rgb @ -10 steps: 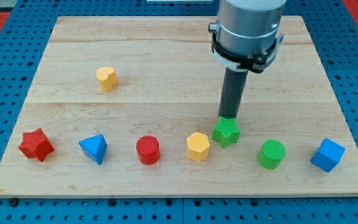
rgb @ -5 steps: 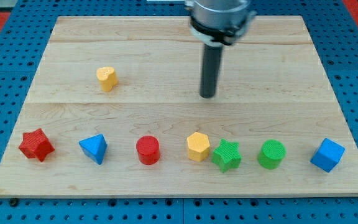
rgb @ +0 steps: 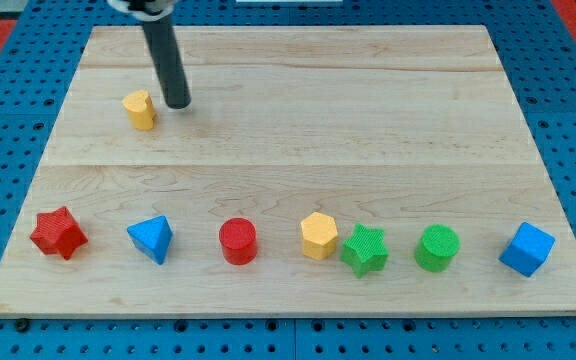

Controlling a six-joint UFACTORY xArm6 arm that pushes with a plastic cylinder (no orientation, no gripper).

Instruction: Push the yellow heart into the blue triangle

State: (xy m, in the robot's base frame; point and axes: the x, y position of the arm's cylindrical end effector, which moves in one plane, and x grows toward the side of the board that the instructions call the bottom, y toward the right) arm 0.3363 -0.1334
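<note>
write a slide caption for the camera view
My tip beside the yellow heart, far above the blue triangle.

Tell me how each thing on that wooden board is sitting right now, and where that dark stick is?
my tip: on the board, just to the view's right of the yellow heart
yellow heart: upper left, apart from the row
blue triangle: bottom row, untouched
red star: row's left end
red cylinder: upright
yellow hexagon: against the green star
green star: beside the hexagon
green cylinder: upright
blue cube: row's right end
</note>
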